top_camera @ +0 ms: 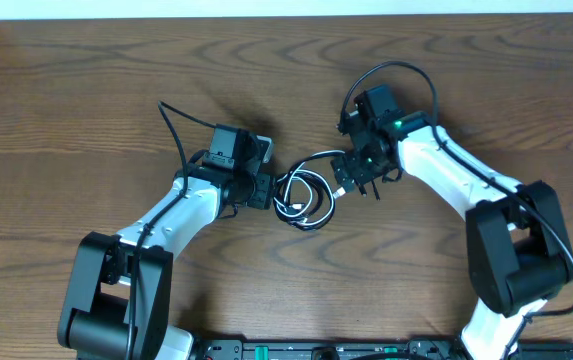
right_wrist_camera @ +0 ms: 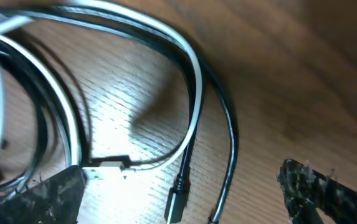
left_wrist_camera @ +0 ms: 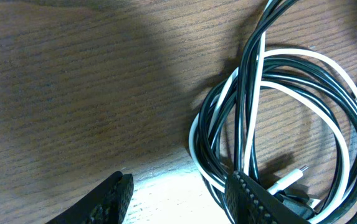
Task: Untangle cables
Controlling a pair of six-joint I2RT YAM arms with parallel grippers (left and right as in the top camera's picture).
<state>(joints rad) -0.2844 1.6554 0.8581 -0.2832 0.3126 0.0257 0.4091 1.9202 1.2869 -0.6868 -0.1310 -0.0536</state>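
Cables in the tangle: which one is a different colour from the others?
The white cable: it loops together with the black cables and is the only pale one among them.

A small loose coil of thin flexible cables [top_camera: 303, 200] lies flat on the brown wooden tabletop [top_camera: 86, 100], its loops overlapping and intertwined. The glossy black cords [left_wrist_camera: 248, 81] cross over the thin white cord [left_wrist_camera: 262, 59]. A small white plug [left_wrist_camera: 287, 180] lies inside the loops. A slim black plug end [right_wrist_camera: 177, 199] trails loose at the coil's edge.
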